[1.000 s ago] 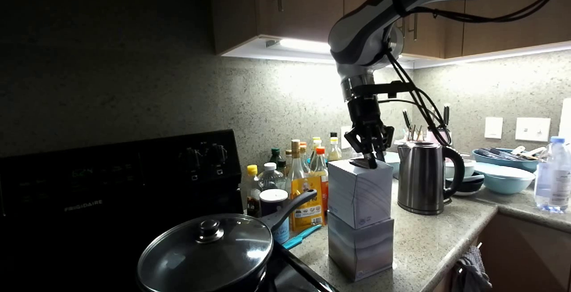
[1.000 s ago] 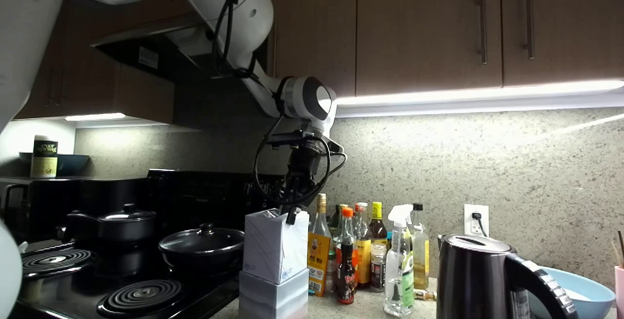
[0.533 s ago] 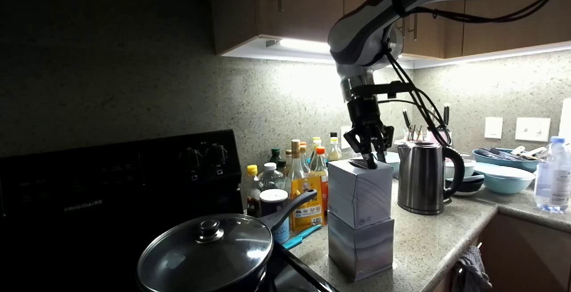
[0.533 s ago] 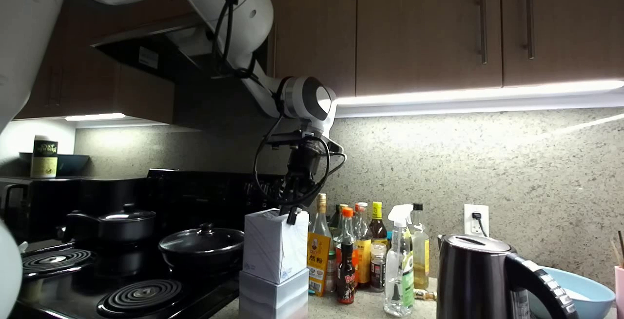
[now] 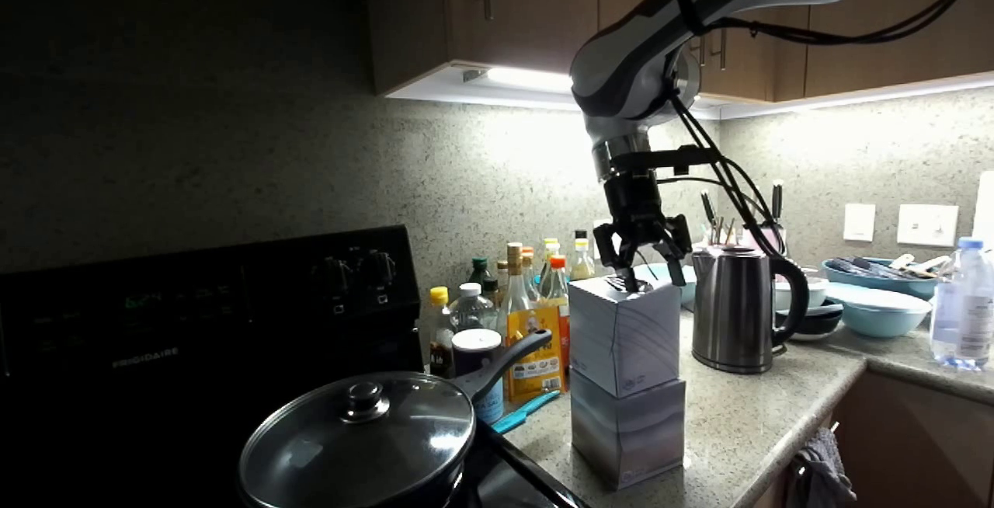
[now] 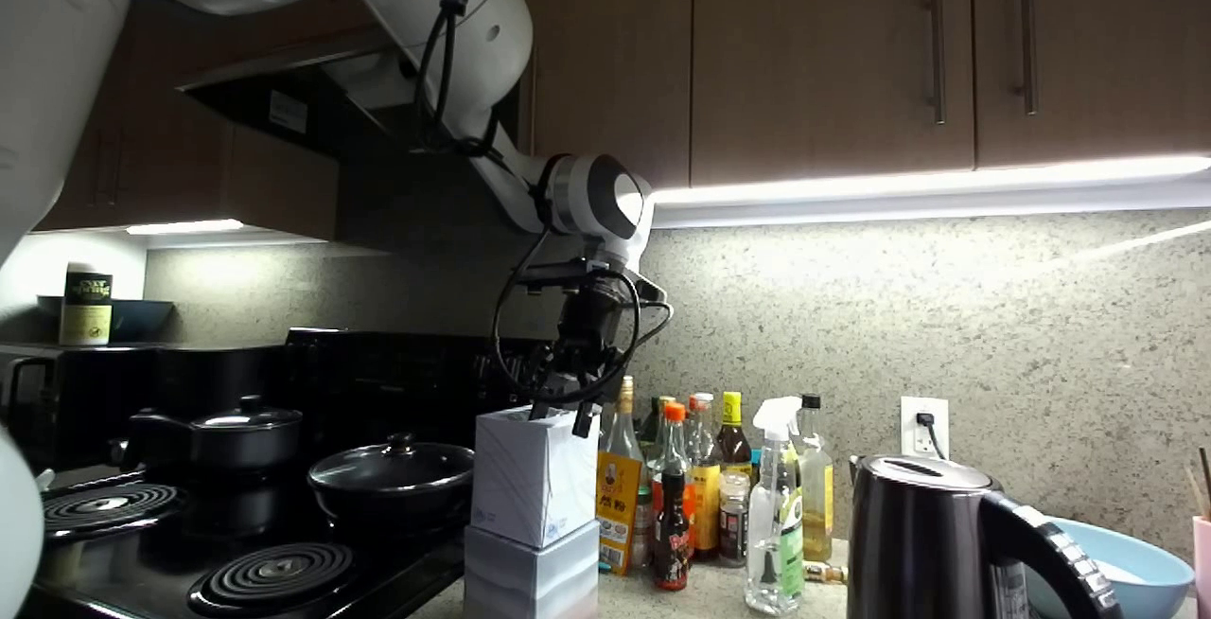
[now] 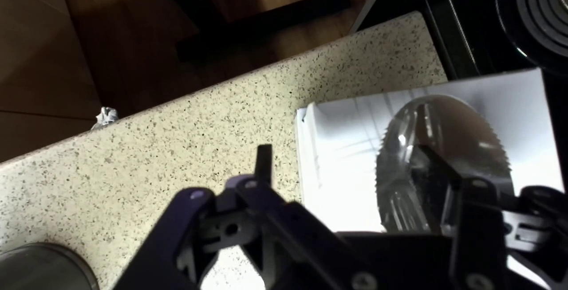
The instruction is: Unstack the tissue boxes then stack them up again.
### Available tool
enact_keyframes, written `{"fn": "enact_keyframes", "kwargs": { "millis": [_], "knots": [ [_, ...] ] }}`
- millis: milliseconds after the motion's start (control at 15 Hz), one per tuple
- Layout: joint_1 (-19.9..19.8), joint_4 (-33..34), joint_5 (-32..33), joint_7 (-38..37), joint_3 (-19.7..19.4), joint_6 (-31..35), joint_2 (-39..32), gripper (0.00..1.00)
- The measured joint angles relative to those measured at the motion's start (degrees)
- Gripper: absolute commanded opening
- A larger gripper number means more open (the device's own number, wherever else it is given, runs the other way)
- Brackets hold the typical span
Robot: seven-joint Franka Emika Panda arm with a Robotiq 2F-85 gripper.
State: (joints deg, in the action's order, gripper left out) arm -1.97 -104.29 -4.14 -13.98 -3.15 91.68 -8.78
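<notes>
Two pale grey-white tissue boxes stand stacked on the counter; the upper tissue box (image 5: 625,341) rests on the lower tissue box (image 5: 630,438), a little twisted against it. Both boxes show in both exterior views, the lower one cut off by the frame in an exterior view (image 6: 530,576). Directly above the stack, my gripper (image 5: 654,281) has its jaws spread. In the wrist view the upper box's top (image 7: 346,148) has an oval, plastic-lined opening (image 7: 443,148). One finger (image 7: 437,161) is over or in that opening; the other finger (image 7: 264,163) is outside the box's side wall, over the counter, apart from it.
A steel kettle (image 5: 730,310) stands beside the stack. Several bottles (image 6: 674,524) and a spray bottle (image 6: 776,524) line the wall. A lidded pan (image 5: 357,446) sits on the stove, its handle towards the boxes. Cabinets (image 5: 520,11) hang above the counter (image 5: 738,415).
The fingers were close together at the upper box's top side wall; they have now spread apart and let go of it. The upper box stays on the lower one, barely shifted.
</notes>
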Motion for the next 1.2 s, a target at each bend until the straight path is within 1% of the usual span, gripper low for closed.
{"fn": "enact_keyframes", "kwargs": {
  "millis": [533,867,1200],
  "knots": [
    [0.0,0.0,0.0,0.0,0.0,1.1,0.0,1.0],
    [0.0,-0.1,0.5,0.0,0.0,5.9,0.5,1.0],
    [0.1,-0.9,0.8,0.0,0.0,10.1,3.3,1.0]
  ]
}}
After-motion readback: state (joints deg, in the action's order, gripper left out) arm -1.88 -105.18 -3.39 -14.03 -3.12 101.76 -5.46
